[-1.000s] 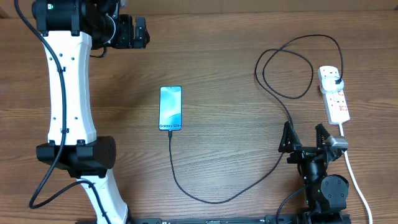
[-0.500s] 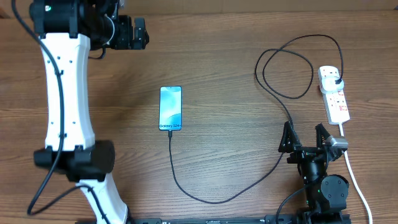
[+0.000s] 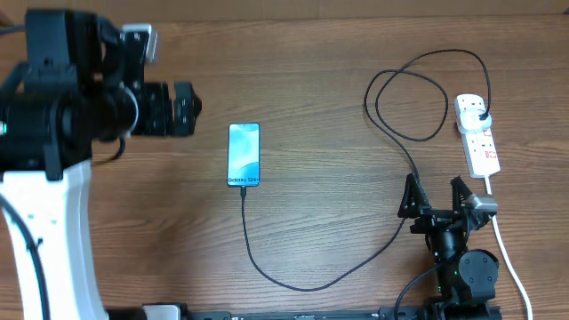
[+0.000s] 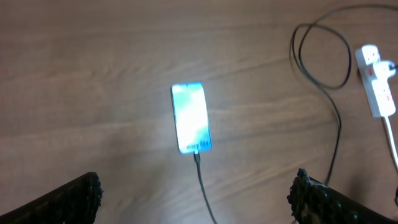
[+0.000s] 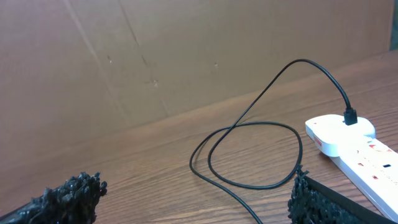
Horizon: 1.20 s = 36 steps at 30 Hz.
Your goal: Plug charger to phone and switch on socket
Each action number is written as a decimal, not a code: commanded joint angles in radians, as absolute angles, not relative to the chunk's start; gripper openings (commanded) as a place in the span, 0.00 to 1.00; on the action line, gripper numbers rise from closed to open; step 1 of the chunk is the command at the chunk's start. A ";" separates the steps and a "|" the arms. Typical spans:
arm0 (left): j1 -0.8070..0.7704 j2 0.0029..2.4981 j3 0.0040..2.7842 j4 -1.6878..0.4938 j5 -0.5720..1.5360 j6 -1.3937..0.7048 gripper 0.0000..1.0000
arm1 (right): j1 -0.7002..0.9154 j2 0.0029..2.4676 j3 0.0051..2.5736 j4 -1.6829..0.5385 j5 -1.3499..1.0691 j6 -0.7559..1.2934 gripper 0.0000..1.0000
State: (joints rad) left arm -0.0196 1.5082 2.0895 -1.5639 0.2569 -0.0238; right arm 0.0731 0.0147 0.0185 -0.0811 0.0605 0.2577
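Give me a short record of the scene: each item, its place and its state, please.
phone: middle of table, screen lit blue, cable at its near end
cable: runs looping to the power strip
power strip: right side, black plug in it, switch state unclear
left fingers: open, empty
right fingers: open, empty

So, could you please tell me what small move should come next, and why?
Probably the left gripper should draw back toward the near left side. The charger already appears seated in the phone and plugged into the socket, and both arms' jaws stand open and empty.
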 commanded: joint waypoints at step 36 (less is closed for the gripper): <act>-0.019 0.418 0.514 -0.191 0.184 0.211 1.00 | 0.076 0.003 0.008 -0.076 0.077 0.253 1.00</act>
State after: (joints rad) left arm -0.0196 0.4915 0.6285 -0.2611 0.1925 0.1230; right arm 0.0727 0.0147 0.0185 -0.0799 0.0669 0.2573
